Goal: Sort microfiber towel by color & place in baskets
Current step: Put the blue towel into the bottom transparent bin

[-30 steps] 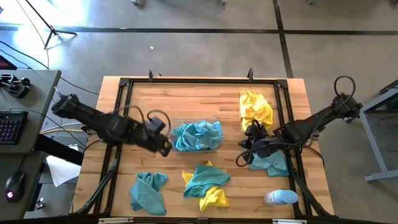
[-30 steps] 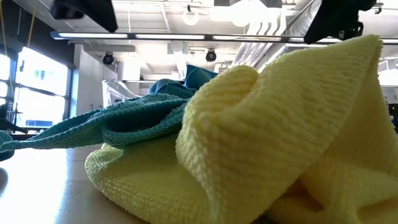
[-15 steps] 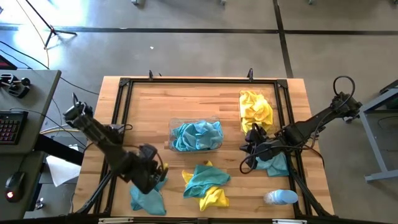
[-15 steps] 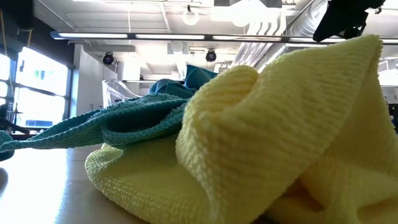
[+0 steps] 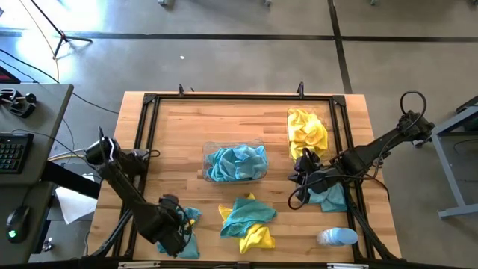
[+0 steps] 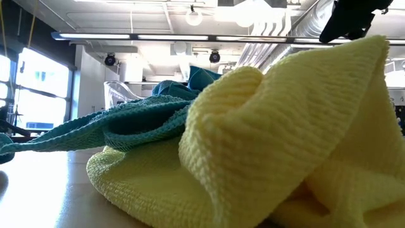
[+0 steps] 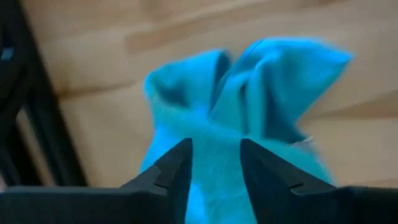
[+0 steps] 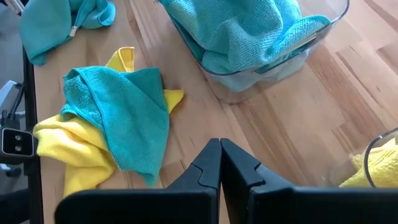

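Bare wood lies between the teal-filled basket (image 5: 236, 162) and the mixed towel heap (image 5: 247, 222), free for passage.

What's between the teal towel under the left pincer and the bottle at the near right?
In the high view, a teal-and-yellow towel heap lies between that teal towel and the bottle.

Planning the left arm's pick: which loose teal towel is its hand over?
The teal towel lying alone at the table's near-left corner; the left hand is right above it, open. The other teal towels overlap yellow, sit binned or lie under the right arm.
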